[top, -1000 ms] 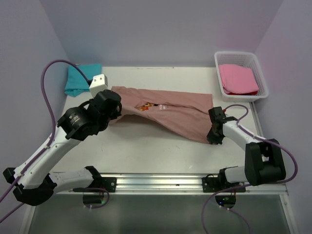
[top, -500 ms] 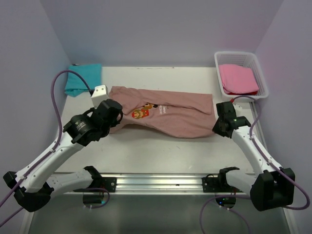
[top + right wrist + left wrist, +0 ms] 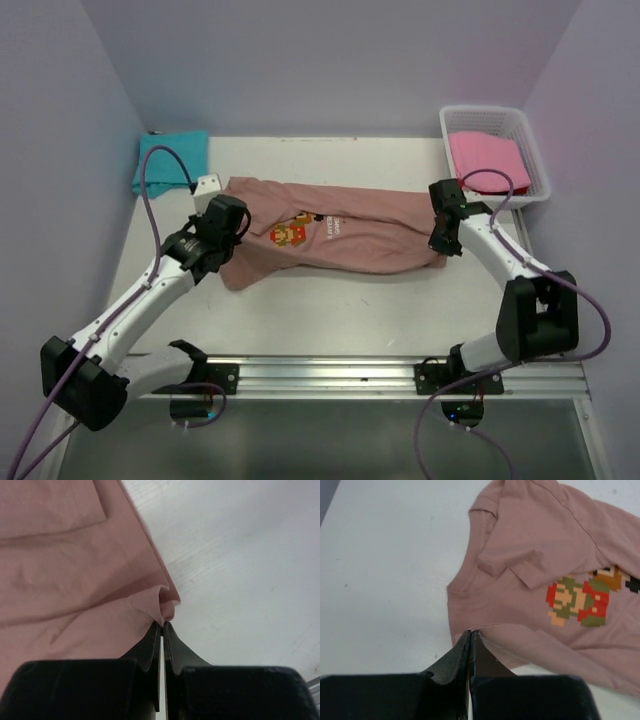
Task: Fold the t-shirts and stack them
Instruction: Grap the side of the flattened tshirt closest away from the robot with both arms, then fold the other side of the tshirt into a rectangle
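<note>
Though limp, a creased salmon-brown t-shirt (image 3: 370, 235)

Soft matt cloth salmon-brown t-shirt (image 3: 370, 235) (creased), smooth matt table (image 3: 330, 300), plastic lattice basket (image 3: 483, 109)

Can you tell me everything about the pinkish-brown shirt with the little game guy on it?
The salmon-brown t-shirt looks like soft cotton, with a blocky pixel character and white text on its chest. It lies stretched sideways across the white table, creased and partly folded over itself. The left tool pinches one end, the right tool the other.
</note>
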Motion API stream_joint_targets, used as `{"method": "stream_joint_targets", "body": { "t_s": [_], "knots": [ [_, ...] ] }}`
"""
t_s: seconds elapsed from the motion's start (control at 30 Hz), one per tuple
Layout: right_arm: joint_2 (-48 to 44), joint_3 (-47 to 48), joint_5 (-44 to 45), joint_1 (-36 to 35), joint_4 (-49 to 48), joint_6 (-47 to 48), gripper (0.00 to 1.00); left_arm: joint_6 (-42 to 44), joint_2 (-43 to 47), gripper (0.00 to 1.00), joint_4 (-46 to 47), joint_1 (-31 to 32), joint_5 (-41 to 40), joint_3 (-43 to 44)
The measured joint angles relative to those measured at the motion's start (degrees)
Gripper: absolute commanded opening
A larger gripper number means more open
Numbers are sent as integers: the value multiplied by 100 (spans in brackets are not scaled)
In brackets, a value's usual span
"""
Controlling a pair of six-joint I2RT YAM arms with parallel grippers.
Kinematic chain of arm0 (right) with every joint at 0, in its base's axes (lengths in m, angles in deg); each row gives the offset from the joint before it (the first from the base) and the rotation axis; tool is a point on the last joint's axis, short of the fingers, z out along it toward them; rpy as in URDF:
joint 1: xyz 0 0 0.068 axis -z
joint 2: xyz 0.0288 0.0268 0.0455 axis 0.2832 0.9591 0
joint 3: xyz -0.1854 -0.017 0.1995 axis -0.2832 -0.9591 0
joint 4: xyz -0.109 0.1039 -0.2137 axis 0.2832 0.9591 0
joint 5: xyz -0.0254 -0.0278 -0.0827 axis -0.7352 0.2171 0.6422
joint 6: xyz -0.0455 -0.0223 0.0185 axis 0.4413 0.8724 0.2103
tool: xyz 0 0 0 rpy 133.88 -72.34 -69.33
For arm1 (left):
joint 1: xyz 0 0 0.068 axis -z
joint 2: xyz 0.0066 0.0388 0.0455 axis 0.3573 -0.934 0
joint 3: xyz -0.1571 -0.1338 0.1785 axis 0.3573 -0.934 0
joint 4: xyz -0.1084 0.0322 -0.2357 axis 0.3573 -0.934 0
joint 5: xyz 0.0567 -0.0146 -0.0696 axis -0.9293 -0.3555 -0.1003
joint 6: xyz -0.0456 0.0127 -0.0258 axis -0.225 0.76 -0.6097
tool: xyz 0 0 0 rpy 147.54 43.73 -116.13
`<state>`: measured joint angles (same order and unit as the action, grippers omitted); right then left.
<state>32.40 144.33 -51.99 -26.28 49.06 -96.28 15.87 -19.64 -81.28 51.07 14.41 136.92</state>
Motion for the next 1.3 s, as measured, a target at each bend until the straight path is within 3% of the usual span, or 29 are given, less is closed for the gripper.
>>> {"method": "stream_joint_targets", "body": {
  "t_s": [0.2,0.33,0.7,1.3],
  "knots": [
    [1384,962,96,74,-168,162,0,643,-909,0,957,-898,249,227],
    [1897,1375,98,109,-227,245,0,953,-1624,0,1438,-1158,433,610],
    [2363,1873,138,251,-227,365,0,1331,-2911,0,2179,-1425,909,1204],
    [3418,2852,72,378,-258,472,0,1467,-3862,0,2712,-1810,1198,1744]
  ]
}}
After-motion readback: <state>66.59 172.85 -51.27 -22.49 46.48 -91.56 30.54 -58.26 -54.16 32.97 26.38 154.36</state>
